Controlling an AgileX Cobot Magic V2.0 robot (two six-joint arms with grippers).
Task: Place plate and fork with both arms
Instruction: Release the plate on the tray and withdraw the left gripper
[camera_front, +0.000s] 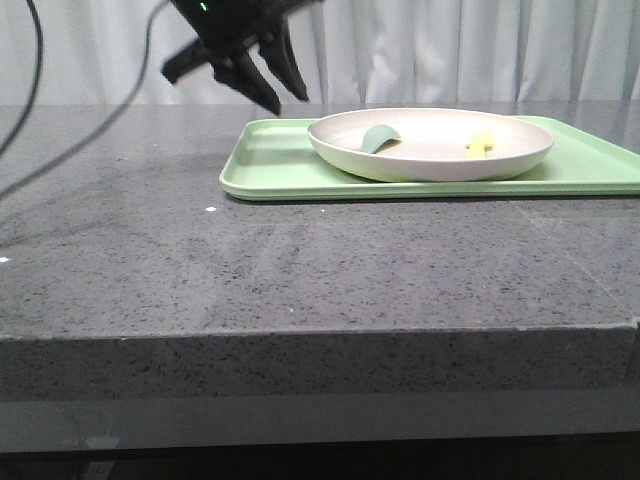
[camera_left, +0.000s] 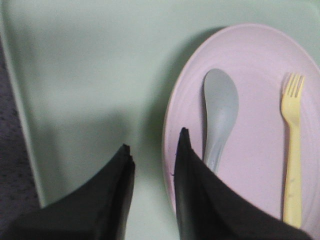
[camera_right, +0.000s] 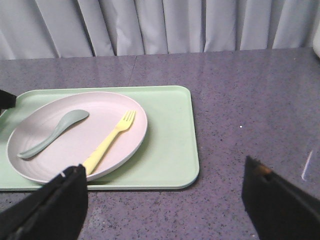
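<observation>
The large round cream-white plate (camera_right: 75, 135) with its raised rim sits on the flat light green rectangular tray (camera_right: 172, 150), which rests on the speckled grey stone desk (camera_front: 300, 270). Lying inside the plate are the small pale yellow plastic fork (camera_right: 110, 141) and, beside it but not touching, a muted sage-green rounded spoon (camera_right: 52, 132).

The left gripper (camera_left: 152, 155) hangs above the tray, its jaws parted a little and holding nothing. One finger is over bare tray, the other over the plate's near rim, so the rim lies roughly between the jaws but below them, as the front view shows the gripper (camera_front: 270, 85) raised clear of the tray. The spoon bowl lies just beyond the finger over the plate, and the fork further out on that same side.

The right gripper (camera_right: 165, 200) has its jaws spread wide and empty, held back over bare desk, with the tray's near corner ahead of them and the fork's handle close to one finger's side.

As a judgement: neither plate nor fork is gripped, and both lie on the tray. Either the placing is finished and the arms are clear of the pieces, or nothing has been lifted yet; these views alone cannot settle which.
</observation>
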